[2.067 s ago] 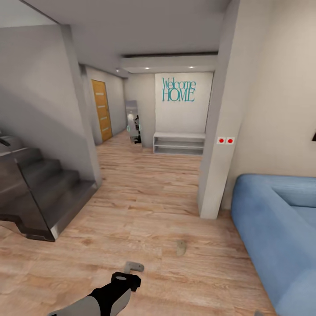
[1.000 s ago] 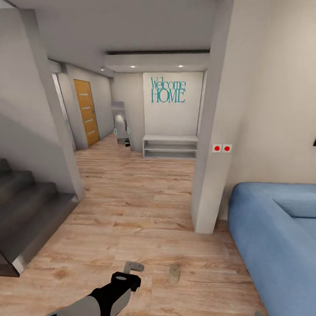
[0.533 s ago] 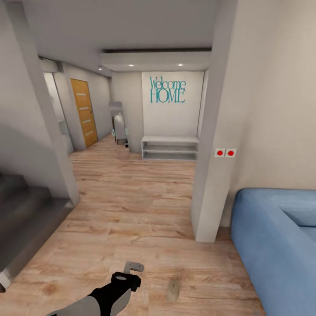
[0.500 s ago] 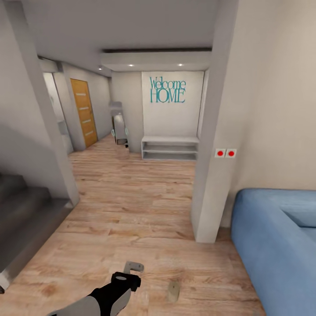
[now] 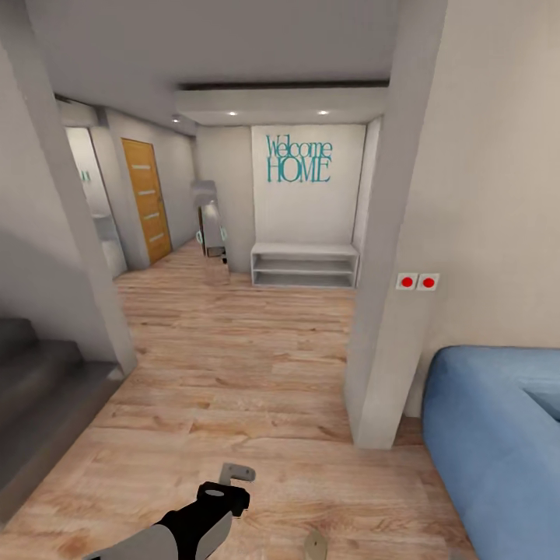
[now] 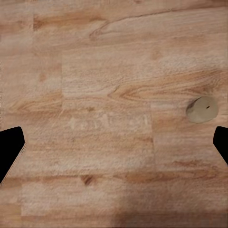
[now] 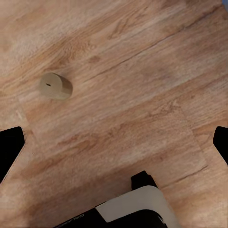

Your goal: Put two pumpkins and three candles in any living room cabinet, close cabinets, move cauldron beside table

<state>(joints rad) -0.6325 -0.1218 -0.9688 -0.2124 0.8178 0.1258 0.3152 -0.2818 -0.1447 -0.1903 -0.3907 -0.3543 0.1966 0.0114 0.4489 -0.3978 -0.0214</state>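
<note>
One stubby grey-beige candle sits on the wood floor at the bottom edge of the head view, just right of my left arm. It also shows in the left wrist view, candle, off to one side of the open left gripper. In the right wrist view the candle lies ahead of the open right gripper. Neither gripper holds anything, and both hang above bare floor. My left gripper points forward low in the head view. The pumpkins, the cabinet and the cauldron are out of view.
A blue sofa fills the lower right. A wall pillar with two red buttons stands beside it. Grey stairs are at the left. Down the hallway are a white open shelf bench and an orange door.
The whole head view has shifted, so the camera has moved: the stairs slid left and the candle dropped toward the bottom edge. My left arm keeps its pose.
</note>
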